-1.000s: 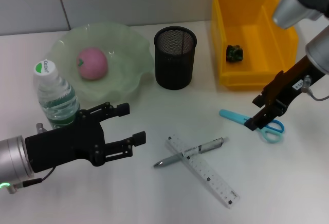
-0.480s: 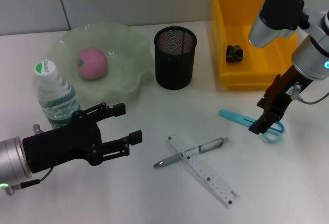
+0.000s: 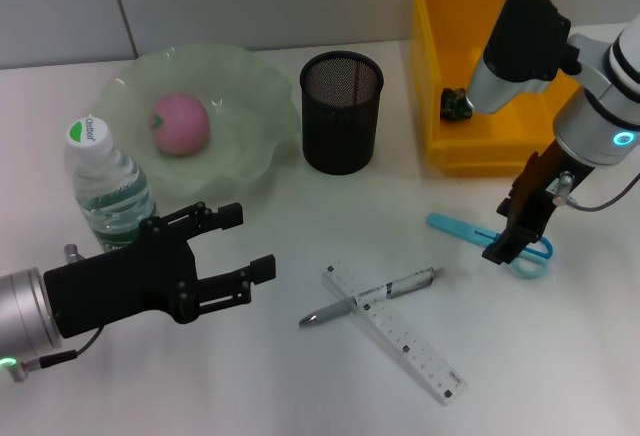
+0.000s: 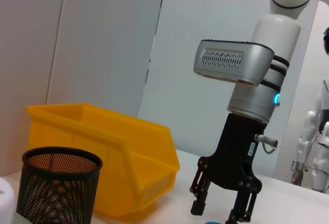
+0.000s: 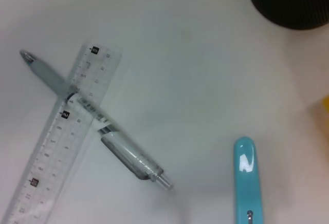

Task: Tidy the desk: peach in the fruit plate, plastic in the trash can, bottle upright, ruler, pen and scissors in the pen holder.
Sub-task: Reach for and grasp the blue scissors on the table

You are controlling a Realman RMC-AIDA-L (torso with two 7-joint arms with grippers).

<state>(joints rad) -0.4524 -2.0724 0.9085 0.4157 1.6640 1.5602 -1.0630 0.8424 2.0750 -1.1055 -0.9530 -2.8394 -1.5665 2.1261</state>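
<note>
A pen (image 5: 97,126) lies crossed over a clear ruler (image 5: 61,136) ahead of the wrist. Closer in lies a blue sheath, probably the scissors (image 5: 248,178). A black mesh holder (image 5: 290,0) sits farthest off.

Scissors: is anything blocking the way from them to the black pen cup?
Nothing visible does. The scissors lie on bare table under the right claw, and the stretch to the pen cup is clear. The pen and ruler lie off to the side, nearer the robot.

We see a pink peach (image 3: 179,123) in a pale green plate (image 3: 255,91), a black mesh holder (image 3: 341,112), a yellow bin (image 3: 490,66), and turquoise scissors (image 3: 470,228).
</note>
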